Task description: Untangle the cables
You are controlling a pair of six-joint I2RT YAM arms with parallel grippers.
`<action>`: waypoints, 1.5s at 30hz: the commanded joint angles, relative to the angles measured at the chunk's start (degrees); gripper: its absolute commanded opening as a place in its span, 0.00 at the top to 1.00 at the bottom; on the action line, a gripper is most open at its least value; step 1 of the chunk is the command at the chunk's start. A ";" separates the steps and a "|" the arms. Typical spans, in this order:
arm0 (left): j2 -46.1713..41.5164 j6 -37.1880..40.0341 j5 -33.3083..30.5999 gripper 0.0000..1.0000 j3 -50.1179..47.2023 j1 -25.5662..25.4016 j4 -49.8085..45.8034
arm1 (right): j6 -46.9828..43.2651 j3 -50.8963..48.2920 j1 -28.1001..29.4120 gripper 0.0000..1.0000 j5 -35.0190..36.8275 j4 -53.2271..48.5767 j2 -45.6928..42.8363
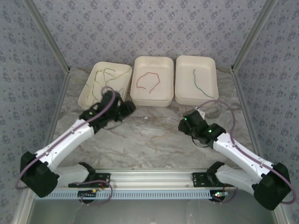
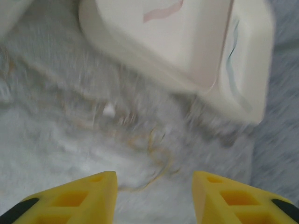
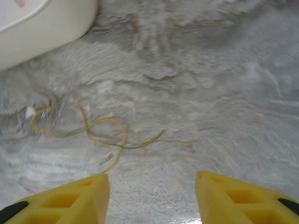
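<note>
Marble-patterned table (image 1: 140, 149) carried three white trays in a row along its far side. The left tray (image 1: 86, 95) held a tangle (image 1: 110, 74) of green and yellow cables, looping with no single direction I could make out. In the middle tray (image 1: 149, 101) a red cable (image 1: 148, 80) lay bent into an open loop, its long axis running left to right. In the right tray (image 1: 187, 100) a green cable (image 1: 202, 84) ran from the far side toward the near right corner, gently waved.

On bare marble in front of the trays lay a loose cable (image 3: 88, 128), yellow and green. In the right wrist view it stretched left to right, crossing itself in two loops at the left; a green tail pointed right and a yellow tail pointed down toward one finger.

The left gripper (image 2: 154, 198) hung over the table just in front of the gap between the left and middle trays; its yellow fingers (image 2: 88, 196) were spread wide and held nothing; that view was blurred. The right gripper (image 3: 152, 200) hung in front of the right tray, jaws likewise spread apart and empty, above the loose cable without touching it.
</note>
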 commanded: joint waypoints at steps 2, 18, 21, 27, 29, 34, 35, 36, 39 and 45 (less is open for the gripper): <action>3.71 9.16 -14.79 0.60 -3.09 -13.16 -4.56 | 19.86 -0.24 -0.84 0.53 -5.99 -1.52 0.00; 30.53 12.07 -19.00 0.43 4.84 -29.38 0.12 | 44.49 11.08 -3.86 0.54 -9.86 -9.41 15.79; 33.71 11.28 -16.57 0.45 5.98 -29.35 1.54 | 44.52 9.24 -4.74 0.54 -9.96 -9.14 14.31; 37.33 8.67 -15.62 0.58 5.49 -29.29 4.43 | 44.01 7.60 -5.17 0.54 -9.00 -9.16 12.38; 37.70 7.90 -18.68 0.82 6.21 -29.26 1.61 | 43.93 7.17 -4.98 0.54 -9.15 -9.00 12.16; 31.12 12.77 -24.88 1.00 9.96 -29.41 -5.57 | 40.37 6.83 -3.12 0.55 -8.39 -7.05 11.05; 28.82 15.16 -25.14 1.00 11.45 -29.51 -6.94 | 37.52 7.11 -2.66 0.55 -7.99 -5.78 10.44; 26.60 17.72 -25.13 1.00 13.28 -29.56 -8.59 | 34.70 7.46 -2.30 0.55 -7.37 -5.03 9.68; 22.11 22.91 -25.87 1.00 20.25 -29.12 -16.69 | 24.76 7.33 -0.89 0.55 -3.66 -2.75 5.44; 17.46 28.78 -18.67 1.00 31.27 -23.20 -25.55 | -0.40 0.47 0.48 0.46 -0.92 10.43 -7.92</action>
